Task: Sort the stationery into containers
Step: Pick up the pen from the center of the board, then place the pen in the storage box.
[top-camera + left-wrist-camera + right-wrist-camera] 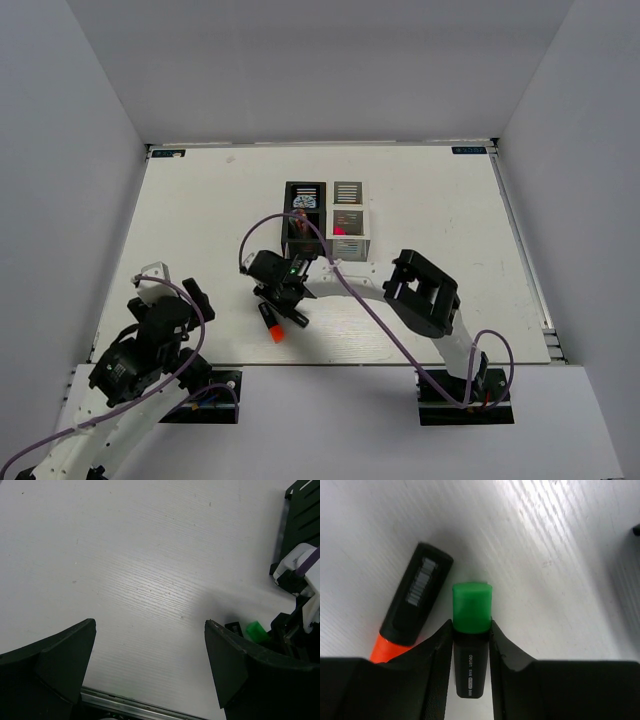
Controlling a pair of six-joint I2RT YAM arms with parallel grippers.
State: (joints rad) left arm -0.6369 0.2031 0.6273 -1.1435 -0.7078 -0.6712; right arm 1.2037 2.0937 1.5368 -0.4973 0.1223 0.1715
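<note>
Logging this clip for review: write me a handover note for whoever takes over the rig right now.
Left gripper: jaws wide open, empty, over bare table.
Right gripper: jaws closed against both sides of the green highlighter; no lift evident yet.
Orange highlighter: lying on the table just beside the green one.
Bins: a blue-white item is in the left black one and a pink item in the right white one; other contents are unclear.
Left to do: bin the green highlighter, then the orange one.

Right arm (420,295) stretches leftward, jaws apparently clamped narrow; left arm (150,340) folded back, jaws wide apart.
</note>
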